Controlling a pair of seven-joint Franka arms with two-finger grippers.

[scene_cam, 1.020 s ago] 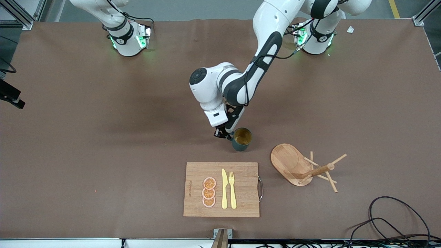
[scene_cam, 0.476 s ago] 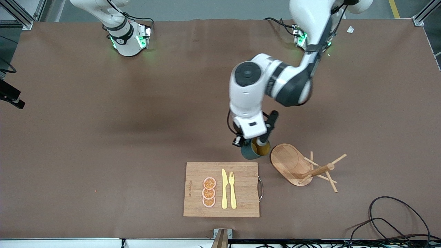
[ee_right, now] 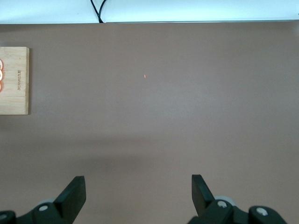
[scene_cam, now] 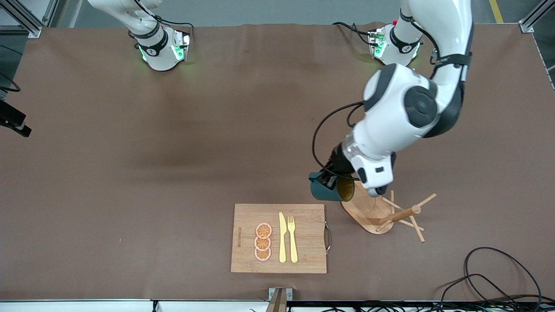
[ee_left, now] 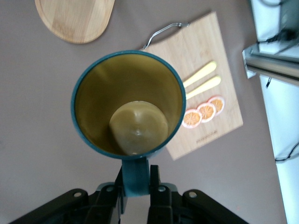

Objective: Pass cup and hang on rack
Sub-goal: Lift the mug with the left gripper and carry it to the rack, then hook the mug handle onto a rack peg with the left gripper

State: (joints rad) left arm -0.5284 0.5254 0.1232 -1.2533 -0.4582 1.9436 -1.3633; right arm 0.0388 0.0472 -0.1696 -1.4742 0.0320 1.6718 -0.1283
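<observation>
The dark teal cup (scene_cam: 326, 191) with a tan inside hangs tilted on its side in the air. Its mouth faces the rack (scene_cam: 367, 205), a light wooden mug tree with an oval base, a post and thin pegs. My left gripper (scene_cam: 330, 179) is shut on the cup's handle, over the table at the edge of the rack's base. In the left wrist view the cup (ee_left: 126, 102) fills the middle, its handle is pinched in my left gripper (ee_left: 135, 179), and the rack's base (ee_left: 74, 18) shows. My right gripper (ee_right: 138, 191) is open and empty over bare table; that arm waits.
A bamboo cutting board (scene_cam: 303, 255) with orange slices (scene_cam: 263, 242), a yellow knife and a fork (scene_cam: 292, 238) lies nearer the front camera than the cup; it also shows in the left wrist view (ee_left: 219, 119). A black cable (scene_cam: 498, 277) loops at the front corner at the left arm's end.
My left arm lifted the cup off the table, carried it toward the rack and tipped it onto its side. The right arm has not moved.
</observation>
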